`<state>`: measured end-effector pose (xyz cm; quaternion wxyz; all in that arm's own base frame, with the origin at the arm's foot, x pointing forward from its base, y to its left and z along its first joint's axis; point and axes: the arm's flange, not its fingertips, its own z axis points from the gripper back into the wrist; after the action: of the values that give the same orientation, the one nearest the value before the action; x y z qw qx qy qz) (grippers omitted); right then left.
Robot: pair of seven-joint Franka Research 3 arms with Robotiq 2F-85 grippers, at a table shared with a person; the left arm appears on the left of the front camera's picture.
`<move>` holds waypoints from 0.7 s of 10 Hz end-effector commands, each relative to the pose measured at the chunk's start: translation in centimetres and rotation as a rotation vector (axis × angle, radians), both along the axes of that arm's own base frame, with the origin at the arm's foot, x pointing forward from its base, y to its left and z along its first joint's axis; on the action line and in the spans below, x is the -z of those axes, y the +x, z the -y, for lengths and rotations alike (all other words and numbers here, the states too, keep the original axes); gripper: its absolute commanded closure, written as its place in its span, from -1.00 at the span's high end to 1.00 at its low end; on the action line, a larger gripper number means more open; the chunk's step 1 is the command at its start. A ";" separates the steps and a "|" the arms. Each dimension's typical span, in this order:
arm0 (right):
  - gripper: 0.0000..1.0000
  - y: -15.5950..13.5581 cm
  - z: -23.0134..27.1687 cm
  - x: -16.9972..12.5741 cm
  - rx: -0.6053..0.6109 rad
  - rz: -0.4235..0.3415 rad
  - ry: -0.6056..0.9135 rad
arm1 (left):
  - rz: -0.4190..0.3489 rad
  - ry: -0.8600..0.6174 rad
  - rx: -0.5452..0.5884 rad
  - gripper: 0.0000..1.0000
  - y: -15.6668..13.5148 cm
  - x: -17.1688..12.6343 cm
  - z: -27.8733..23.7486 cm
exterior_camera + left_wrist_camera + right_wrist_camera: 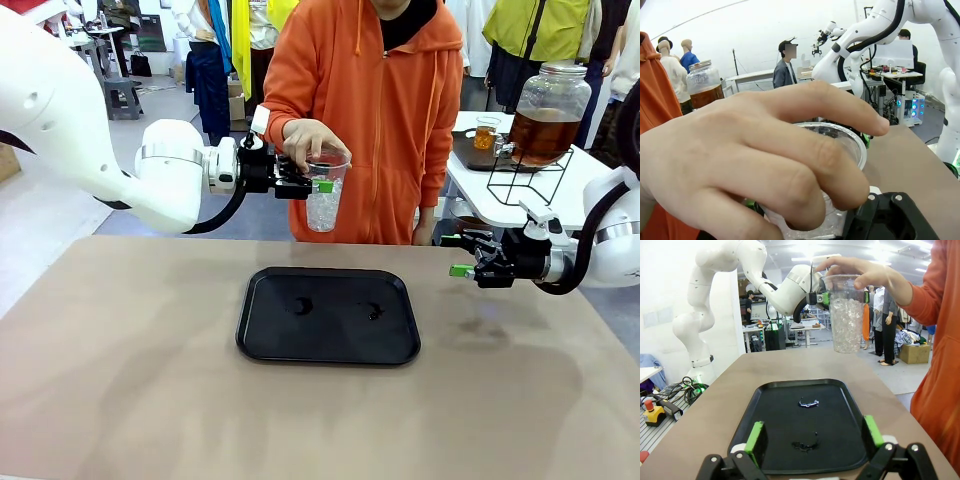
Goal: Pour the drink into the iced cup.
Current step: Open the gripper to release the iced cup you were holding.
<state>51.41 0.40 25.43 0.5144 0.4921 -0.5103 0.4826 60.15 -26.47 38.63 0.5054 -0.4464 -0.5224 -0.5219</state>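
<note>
Clear plastic, packed with ice: the iced cup (325, 192) hangs in the air above the far edge of the brown surface (130, 380), held at its rim from above by the hand (310, 143) of a person in an orange hoodie (385, 110) standing at the far side. My left end effector (318, 185) reaches in from the left, its green pads at the cup's upper wall on either side; from my left wrist view the person's fingers (790, 150) drape over the rim and I cannot tell whether my fingers are clamped on the cup or merely around it. My right end effector (462, 255) hovers low over the right side of the surface, its two green-padded fingers spread apart and gripping nothing; the right wrist view looks between them across a black tray (805, 425).

That tray lies flat near the middle of the surface, below and nearer than the cup, with a few small wet spots (809, 403) on it. The drink (545, 132), an amber-brown liquid, fills the lower part of a lidded glass dispenser jar (553, 100) on a black wire stand (528, 178), set on a white side table (500, 195) at the far right, well apart from the cup. A small glass (486, 133) of the same amber colour stands just left of the jar.
</note>
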 end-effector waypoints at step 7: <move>1.00 0.3 -0.2 -0.4 -0.004 0.000 -0.001 | -0.001 0.003 -0.003 1.00 -0.1 0.1 -0.2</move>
<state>51.41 0.40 25.43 0.5144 0.4921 -0.5103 0.4826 60.18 -26.41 38.68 0.5056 -0.4462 -0.5227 -0.5216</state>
